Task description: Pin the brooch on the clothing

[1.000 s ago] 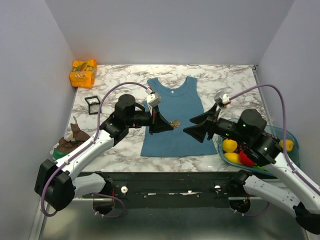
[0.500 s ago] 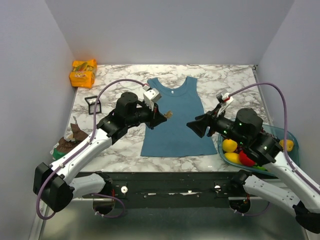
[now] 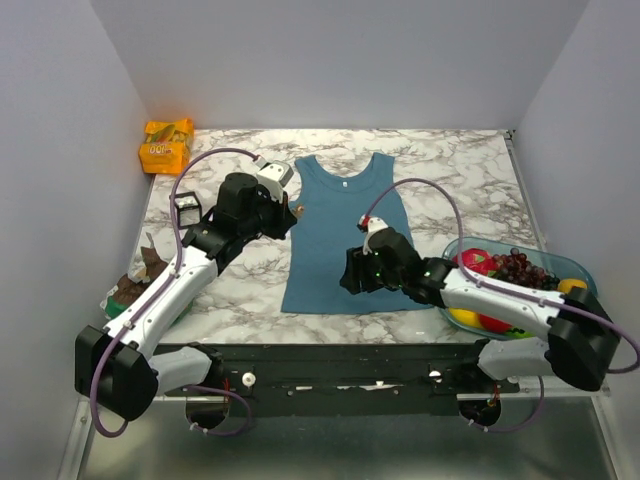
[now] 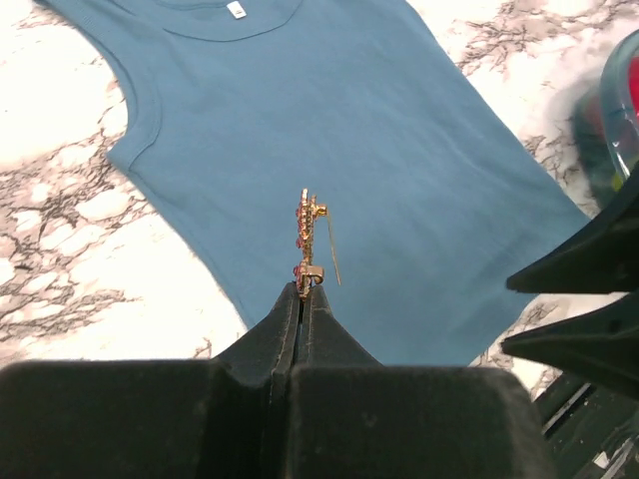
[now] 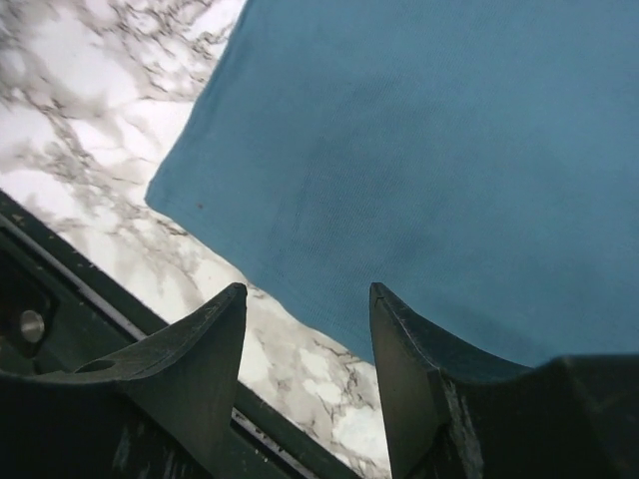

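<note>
two jobs here: your left gripper [image 4: 302, 295] has its jaws clamped on the brooch [image 4: 308, 239], held on edge above the side of the tank top [image 4: 419, 150] — pin hanging free. your right gripper [image 5: 306, 291], jaws wide and empty, hovers over the hem by the tabletop [image 5: 70, 70] — press the fabric flat, then slide the point in shallow.

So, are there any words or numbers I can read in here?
Orange packet: pale letters on its front, too blurred to read.
White neck label on the tank top: too small to read.
No other writing shows.
</note>
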